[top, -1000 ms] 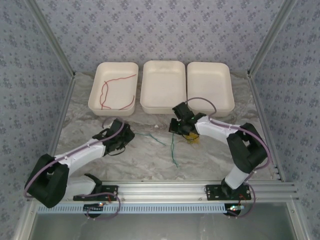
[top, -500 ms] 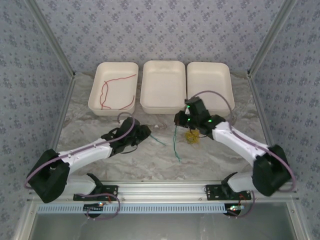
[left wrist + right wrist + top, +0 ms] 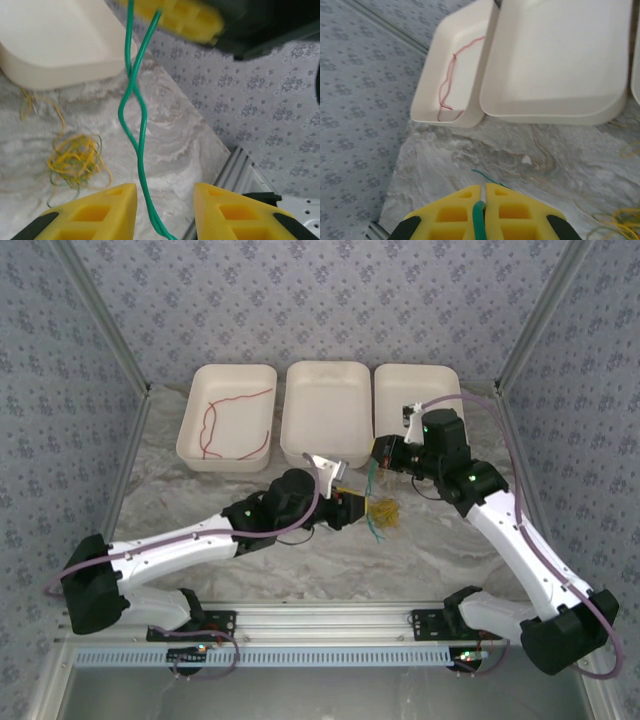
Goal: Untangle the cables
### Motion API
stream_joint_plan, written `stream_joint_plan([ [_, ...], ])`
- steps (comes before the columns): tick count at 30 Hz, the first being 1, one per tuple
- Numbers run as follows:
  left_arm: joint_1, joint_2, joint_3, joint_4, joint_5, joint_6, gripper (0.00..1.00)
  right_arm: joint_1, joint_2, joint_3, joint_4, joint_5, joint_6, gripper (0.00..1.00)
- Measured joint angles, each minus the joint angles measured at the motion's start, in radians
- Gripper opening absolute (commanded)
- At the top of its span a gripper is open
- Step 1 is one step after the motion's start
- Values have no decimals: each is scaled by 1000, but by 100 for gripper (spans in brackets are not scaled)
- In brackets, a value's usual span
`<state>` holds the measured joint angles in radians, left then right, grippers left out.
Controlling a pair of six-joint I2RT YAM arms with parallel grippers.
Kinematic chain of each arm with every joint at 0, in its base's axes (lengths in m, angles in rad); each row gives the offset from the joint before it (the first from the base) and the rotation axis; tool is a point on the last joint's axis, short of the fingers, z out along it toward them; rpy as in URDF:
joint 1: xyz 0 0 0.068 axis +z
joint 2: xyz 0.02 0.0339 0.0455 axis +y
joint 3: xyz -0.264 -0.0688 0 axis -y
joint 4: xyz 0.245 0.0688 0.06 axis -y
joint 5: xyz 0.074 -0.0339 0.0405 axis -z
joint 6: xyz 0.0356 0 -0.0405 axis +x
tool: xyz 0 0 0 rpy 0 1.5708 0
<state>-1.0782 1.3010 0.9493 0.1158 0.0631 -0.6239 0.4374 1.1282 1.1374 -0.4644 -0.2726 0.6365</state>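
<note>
Holding the thin green wavy wire (image 3: 141,150) up by the middle white tray (image 3: 322,458) in the clenched right claw (image 3: 483,194), and probably needing to be shutting the released left claw (image 3: 164,194) gently around it, clear of the yellow wire tangle (image 3: 75,157) below.

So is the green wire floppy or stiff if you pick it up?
Probably floppy: the green cable hangs in twisty bends from the right tool pinching it. Likely very light, being thread-thin. It might snag the yellow tangle lying nearby.
</note>
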Motion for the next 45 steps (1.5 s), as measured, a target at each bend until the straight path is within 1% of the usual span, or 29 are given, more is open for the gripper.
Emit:
stream_joint_plan([
  [4,3,19,14,-18,-3,87,39,2,22,39,-99,44,-2,0],
  [6,3,58,51,-50,0,121,39,2,29,55,-123,56,-2,0],
  [10,3,138,119,-98,4,166,39,5,43,85,-159,70,-2,0],
  [14,3,162,126,-120,3,189,39,8,55,99,-172,79,-2,0],
  [16,3,162,128,-121,3,194,35,8,56,99,-180,79,-2,0],
  [18,3,164,140,-120,3,196,27,10,56,100,-187,79,-2,0],
  [20,3,169,153,-119,3,201,22,10,57,100,-192,79,-2,0],
  [26,3,194,157,-115,4,205,20,16,57,100,-195,79,1,0],
  [31,3,206,157,-115,3,203,10,17,57,100,-195,79,2,0],
  [32,3,206,157,-114,3,203,9,18,57,100,-195,79,2,0],
  [34,3,206,158,-114,3,201,10,20,58,100,-195,79,3,0],
  [36,3,206,159,-115,3,201,13,21,58,100,-194,79,5,0],
  [40,3,207,161,-115,4,194,26,21,58,100,-195,79,10,0],
  [43,3,208,163,-114,8,193,31,21,58,100,-195,78,13,0],
  [45,3,211,163,-114,11,193,31,21,58,100,-195,77,17,0],
])
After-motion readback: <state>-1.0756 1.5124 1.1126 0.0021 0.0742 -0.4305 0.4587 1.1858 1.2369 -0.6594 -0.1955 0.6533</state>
